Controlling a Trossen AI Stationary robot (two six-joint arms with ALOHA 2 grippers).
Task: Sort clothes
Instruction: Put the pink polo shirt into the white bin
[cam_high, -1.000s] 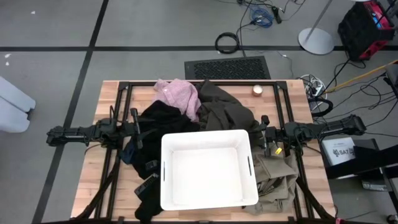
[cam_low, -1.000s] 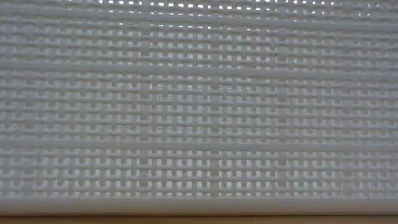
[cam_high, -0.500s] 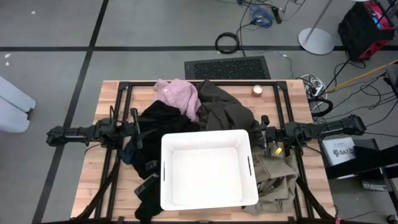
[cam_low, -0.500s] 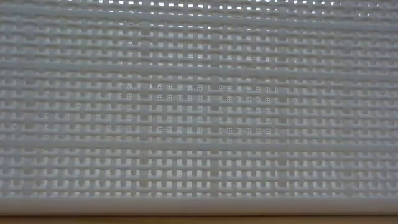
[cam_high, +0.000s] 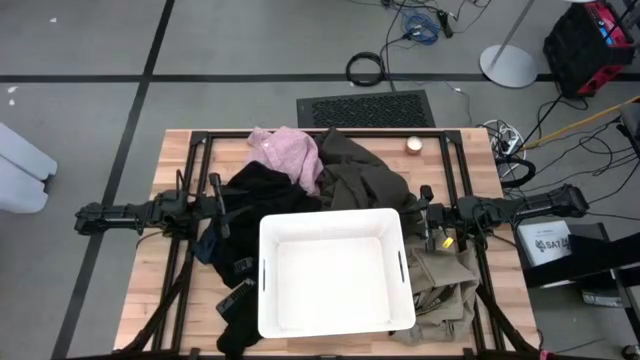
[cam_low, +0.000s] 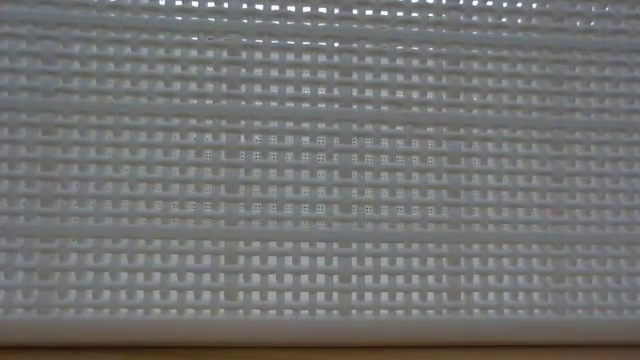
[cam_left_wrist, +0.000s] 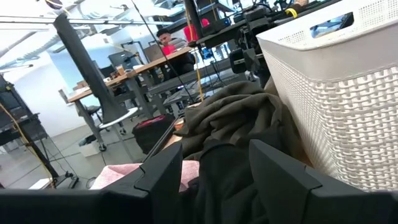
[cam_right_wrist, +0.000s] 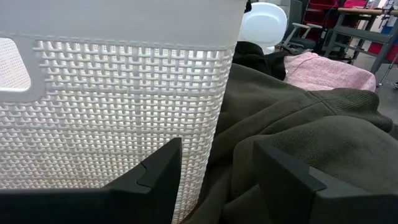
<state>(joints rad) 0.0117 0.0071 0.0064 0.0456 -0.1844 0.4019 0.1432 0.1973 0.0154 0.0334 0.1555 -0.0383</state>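
White bin (cam_high: 330, 270) sits mid-table, empty. Clothes (cam_high: 355, 175) heaped behind and beside it: olive, black, pink, tan. Left gripper (cam_left_wrist: 214, 165) and right gripper (cam_right_wrist: 214, 168) flank the bin, fingers apart, holding nothing.

The bin (cam_high: 330, 270) sits on the bench (cam_high: 150, 270) at its 6 o'clock edge; clothes (cam_high: 340, 170) ring it from 7 through 12 to 4 o'clock.
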